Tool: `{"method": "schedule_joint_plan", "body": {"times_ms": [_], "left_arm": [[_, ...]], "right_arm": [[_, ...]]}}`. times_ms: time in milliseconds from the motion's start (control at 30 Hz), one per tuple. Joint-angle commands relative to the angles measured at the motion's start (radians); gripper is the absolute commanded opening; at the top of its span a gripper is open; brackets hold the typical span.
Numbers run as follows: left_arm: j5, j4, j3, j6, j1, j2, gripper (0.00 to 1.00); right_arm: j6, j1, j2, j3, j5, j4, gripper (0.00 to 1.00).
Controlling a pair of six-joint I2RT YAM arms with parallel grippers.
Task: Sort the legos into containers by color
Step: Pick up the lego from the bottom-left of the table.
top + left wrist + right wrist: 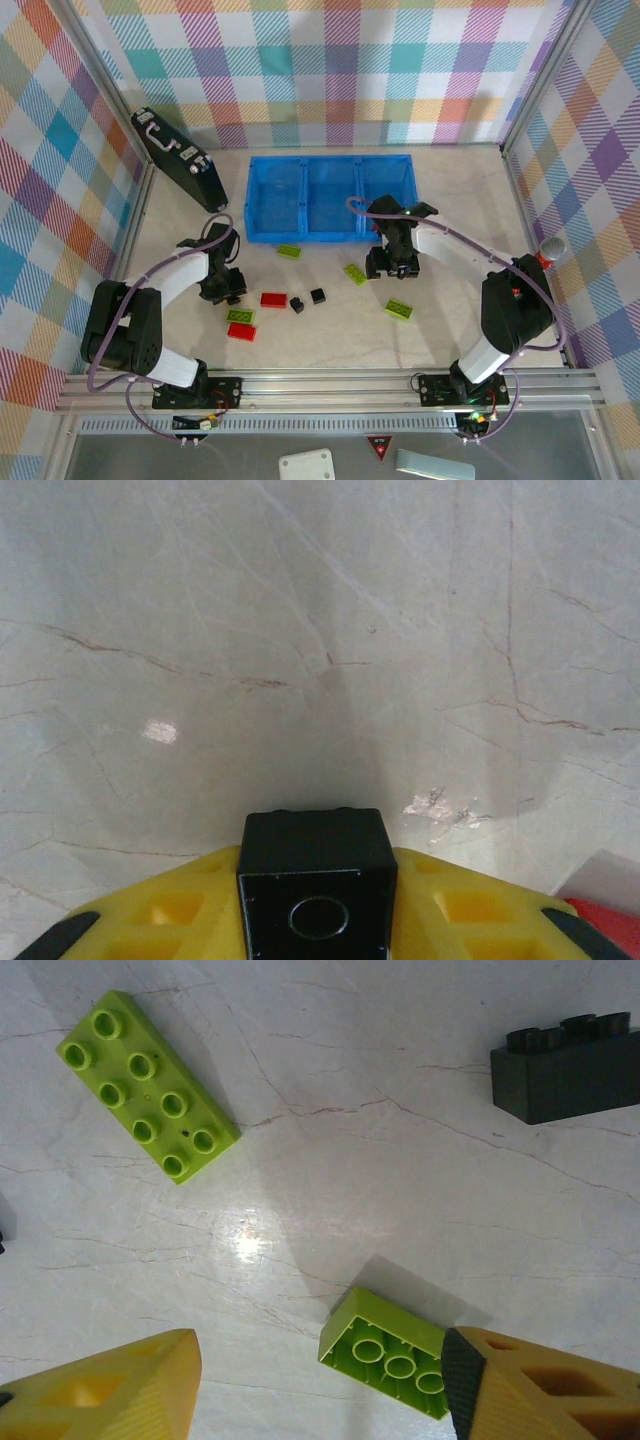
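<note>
The left tool (316, 925) pinches a black lego (316, 855). The right tool (316, 1362) stands spread, higher than an upturned lime-green lego (385, 1352) on the desk (330, 1160).

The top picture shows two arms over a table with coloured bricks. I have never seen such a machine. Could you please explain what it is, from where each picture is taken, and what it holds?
It is a robot with two arms, each ending in a two-finger gripper. The top picture looks down from above. It shows the left gripper, the right gripper, a blue tray with three compartments, and loose bricks, lime-green, red and black, on the table. The other two pictures come from small cameras on the wrists. In the left wrist picture, the yellow fingers are closed on a small black brick. In the right wrist picture, the fingers stand open. A green brick lies beside one of them with its hollow underside showing, and it is not gripped.
</note>
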Motion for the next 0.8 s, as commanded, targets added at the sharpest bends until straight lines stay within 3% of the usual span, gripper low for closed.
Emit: {"method": "schedule_joint_plan", "body": {"times_ms": [0,467,767], "left_arm": [[0.003,-0.029,0.023,0.019,-0.004,-0.022,0.33],[-0.037,-0.168,0.205,0.076,-0.014,-0.085,0.30],[-0.046,-0.198,0.423,0.099,-0.054,0.033,0.30]], "right_arm": [[0.006,0.002,-0.041,-0.005,0.011,-0.019,0.66],[0.017,0.002,-0.079,-0.021,0.031,-0.043,0.66],[0.038,0.002,-0.122,-0.061,0.041,-0.055,0.66]]}}
